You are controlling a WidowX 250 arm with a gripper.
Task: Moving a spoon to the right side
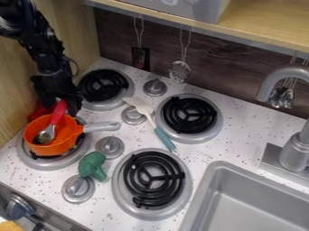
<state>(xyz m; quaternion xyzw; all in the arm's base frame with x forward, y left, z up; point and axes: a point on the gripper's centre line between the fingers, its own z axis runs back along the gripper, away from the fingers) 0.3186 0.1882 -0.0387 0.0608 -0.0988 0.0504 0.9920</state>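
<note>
Speckled white surface point(235, 151) carries the toy stove, with a dark wood-grain wall behind it and a grey sink point(241, 194) well apart from the claw point(58, 103). Just below the claw sits an orange pot point(60, 143) on a burner, and the spoon point(58, 113) leans in it, metal bowl down inside, red handle tilted up to the claw. Whether the claw is apart, together or clamped on that handle, I cannot tell. The spatula point(163, 135) lies to the right of the claw, between burners, and the green toy broccoli point(91, 165) is below and right of it.

The spoon should be light and stiff, with little risk of breaking. Its handle looks smooth, so it may twist or swing if pinched off centre; the upper part of the handle, clear of the rim, seems the best hold. The curved metal bowl would probably slip. Lift it nearly straight up first, I'd judge, since dragging it sideways could catch the rim and tip or shift the light pot.
</note>
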